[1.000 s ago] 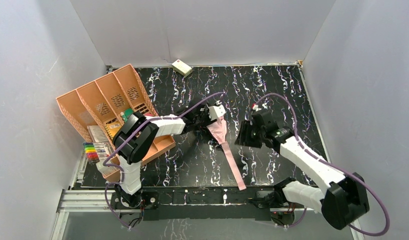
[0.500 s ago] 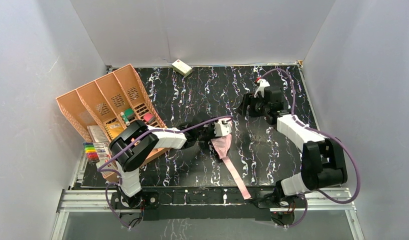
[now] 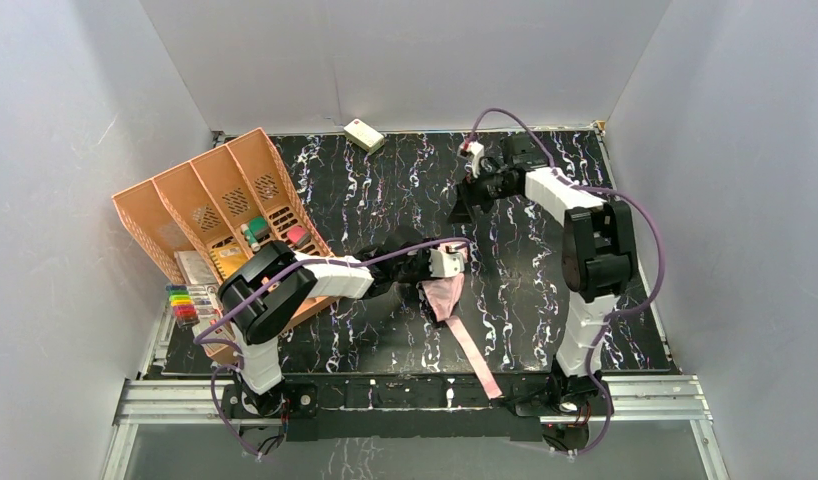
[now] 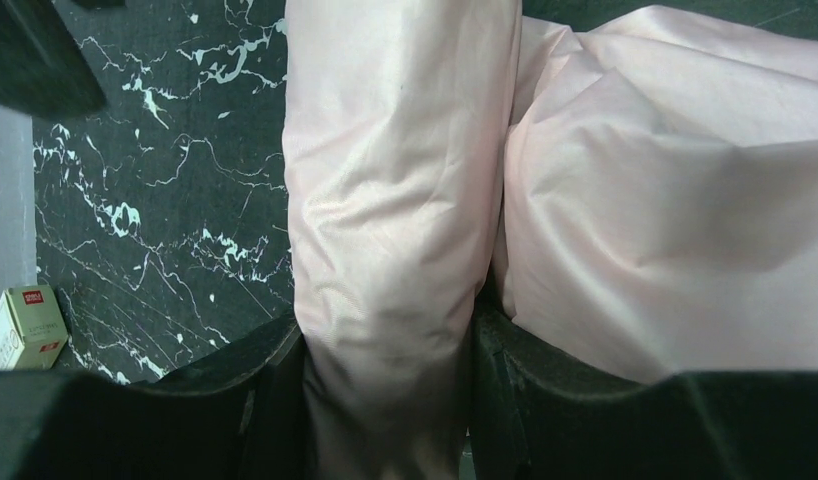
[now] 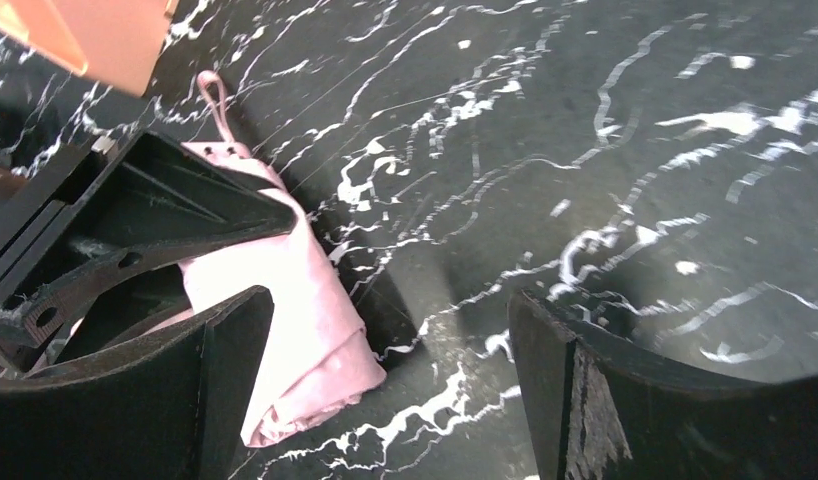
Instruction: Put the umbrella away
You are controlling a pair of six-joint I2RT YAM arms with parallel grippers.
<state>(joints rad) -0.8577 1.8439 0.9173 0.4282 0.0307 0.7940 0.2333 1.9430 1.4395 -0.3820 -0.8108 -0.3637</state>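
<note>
Left gripper (image 4: 390,345) is pinched tight on a fold of the umbrella (image 4: 645,200), with shiny pink fabric bunched between the two black fingers (image 4: 265,400). On the top cam the umbrella lies around the middle of the black marbled table (image 3: 385,180), a bit right of the orange organizer (image 3: 185,200). A long pink strip (image 3: 473,350) of it trails toward the near edge. Right gripper (image 5: 385,300) hangs over the far part of the table, close to the umbrella, jaws spread wide and holding nothing. A small cream box (image 3: 364,134) sits by the back wall.
</note>
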